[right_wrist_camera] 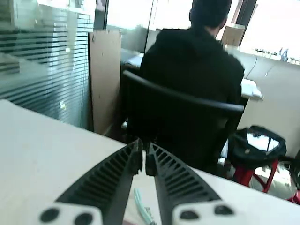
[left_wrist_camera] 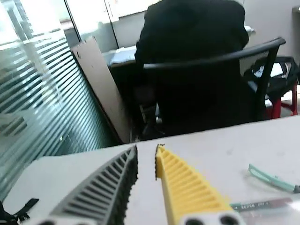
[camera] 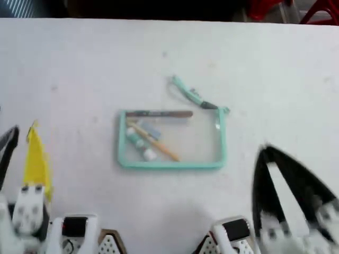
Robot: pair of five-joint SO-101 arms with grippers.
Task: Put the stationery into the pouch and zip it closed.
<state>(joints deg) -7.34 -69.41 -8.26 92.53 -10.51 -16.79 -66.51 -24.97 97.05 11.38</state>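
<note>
A clear pouch (camera: 204, 140) with mint-green trim lies flat in the middle of the table. Inside it are a pencil (camera: 159, 144), a green-and-white tube (camera: 142, 145) and a dark reddish pen (camera: 159, 114) along its far edge. A mint strap (camera: 185, 92) with a dark zip pull (camera: 209, 106) trails from the far right corner. My left gripper (camera: 25, 128) (left_wrist_camera: 146, 149), one finger yellow and one black, rests near the front left, slightly open and empty. My right gripper (camera: 264, 150) (right_wrist_camera: 143, 144) is at the front right, shut and empty. Both are well clear of the pouch.
The white table (camera: 79, 69) has bare room on all sides of the pouch. Both arm bases (camera: 74, 233) stand along the front edge. Beyond the far edge are a black office chair (right_wrist_camera: 187, 112) and red stools (camera: 275, 8).
</note>
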